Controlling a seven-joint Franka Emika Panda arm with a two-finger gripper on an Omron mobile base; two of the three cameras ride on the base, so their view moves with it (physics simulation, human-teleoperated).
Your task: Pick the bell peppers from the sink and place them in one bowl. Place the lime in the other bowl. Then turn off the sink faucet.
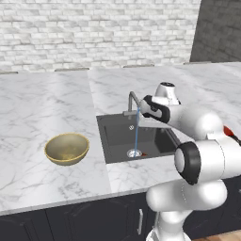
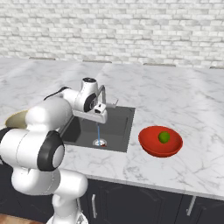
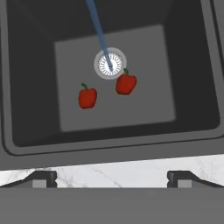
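two red bell peppers (image 3: 87, 97) (image 3: 126, 83) lie on the sink (image 3: 192, 65) floor beside the drain (image 3: 110, 64).

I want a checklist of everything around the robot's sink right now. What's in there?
Surface: white marble counter, dark sink set into it.
Job's things: two red bell peppers on the sink floor by the drain; lime already in the red bowl; tan bowl empty; faucet running, water hitting the drain.
Clutter: nothing seen.
Grippers: gripper above the sink, jaws open, holding nothing.
Cables: nothing seen.
Surroundings: white brick wall, dark cabinets below.
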